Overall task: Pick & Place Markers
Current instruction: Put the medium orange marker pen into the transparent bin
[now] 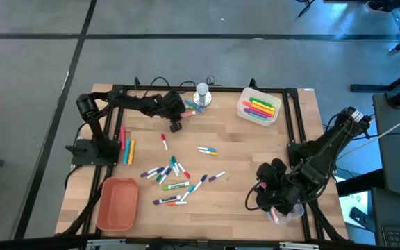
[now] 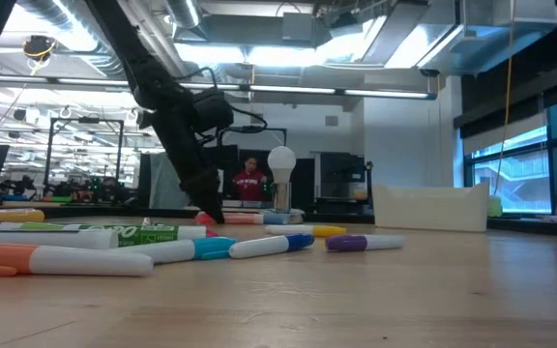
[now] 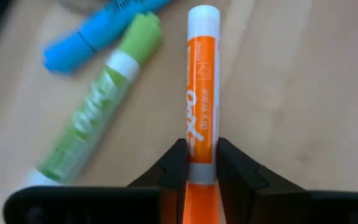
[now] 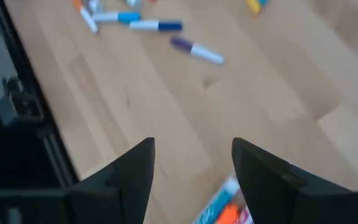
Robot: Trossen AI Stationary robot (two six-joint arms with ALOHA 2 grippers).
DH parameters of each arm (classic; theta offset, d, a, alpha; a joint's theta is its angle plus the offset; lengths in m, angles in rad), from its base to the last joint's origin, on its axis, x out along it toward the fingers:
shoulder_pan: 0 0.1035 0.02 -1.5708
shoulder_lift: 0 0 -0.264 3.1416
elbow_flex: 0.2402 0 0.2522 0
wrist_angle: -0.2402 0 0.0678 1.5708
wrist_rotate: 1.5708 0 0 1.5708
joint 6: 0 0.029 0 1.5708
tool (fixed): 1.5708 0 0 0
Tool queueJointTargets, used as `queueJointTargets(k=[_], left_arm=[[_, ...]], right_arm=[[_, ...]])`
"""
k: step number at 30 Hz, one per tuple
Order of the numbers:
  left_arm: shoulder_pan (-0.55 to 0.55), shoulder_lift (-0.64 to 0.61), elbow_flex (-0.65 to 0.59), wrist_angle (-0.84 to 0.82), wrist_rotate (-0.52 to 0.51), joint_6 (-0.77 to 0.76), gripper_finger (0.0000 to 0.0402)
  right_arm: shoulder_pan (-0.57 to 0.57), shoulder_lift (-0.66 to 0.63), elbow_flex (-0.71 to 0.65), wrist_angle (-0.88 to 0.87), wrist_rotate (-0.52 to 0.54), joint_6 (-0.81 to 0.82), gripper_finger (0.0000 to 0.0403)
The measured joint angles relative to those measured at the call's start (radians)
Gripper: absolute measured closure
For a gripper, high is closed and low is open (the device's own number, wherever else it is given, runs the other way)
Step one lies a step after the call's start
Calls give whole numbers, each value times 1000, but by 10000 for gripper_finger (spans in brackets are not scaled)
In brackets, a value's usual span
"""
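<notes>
Markers lie scattered mid-table (image 1: 172, 177), and a few more lie by the left rail (image 1: 126, 146). An orange marker (image 3: 202, 74) sits between the fingers of my left gripper (image 1: 176, 126) (image 3: 202, 165), which is shut on it near the table's far side. Just beyond it, green (image 3: 92, 118) and blue (image 3: 98, 37) markers lie on the wood. In the low view my left gripper (image 2: 209, 215) points down close to the tabletop. My right gripper (image 1: 266, 198) (image 4: 191, 155) is open at the near right corner, touching nothing. My left gripper pinches the orange marker between its two fingers (image 3: 174, 165), where the white band (image 3: 202, 171) meets the orange cap end. The barrel runs on past the fingertips to its white end (image 3: 202, 12). I cannot tell whether the marker is lifted clear of the table.
A white tray (image 1: 240, 111) of markers stands at the far right and a salmon tray (image 1: 117, 203) at the near left. A white light bulb stands by the far edge. A clear container (image 1: 288, 214) with markers sits under the right arm. A black rail frames the table.
</notes>
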Motion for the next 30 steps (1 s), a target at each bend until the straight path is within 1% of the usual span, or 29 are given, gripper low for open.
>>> queueJointTargets(k=[2,5,8,11,13,16,18,20,23,25,27,28,30], left_arm=[[-11,-20,12,-48,29,-98,337],[-48,-53,15,-98,86,-189,316],[-111,-105,17,-64,119,-258,313],[-202,-131,18,0,116,-347,328],[-269,-136,14,115,113,-419,337],[-368,-138,-21,343,118,-510,339],[-428,-138,-41,447,114,-546,335],[-480,-138,-63,550,88,-580,331],[-546,-138,-101,700,19,-616,332],[-576,-138,-107,743,-31,-633,334],[-593,-138,-109,758,-51,-635,334],[-600,-138,-110,771,-53,-635,333],[-607,-139,-109,804,-54,-635,332]], right_arm=[[0,9,0,7,59,2,189],[-2,42,0,24,143,3,189],[-15,106,0,62,247,3,189],[-49,186,0,125,343,11,189],[-75,234,-1,162,399,35,189],[-123,274,-1,178,408,50,189],[-146,284,-1,184,417,54,189],[-158,284,-1,202,461,53,189],[-162,272,-1,238,547,35,189],[-161,257,-1,258,595,11,189],[-161,247,-1,271,606,-45,189],[-161,246,0,279,588,-92,189],[-163,246,-1,307,522,-193,189]])
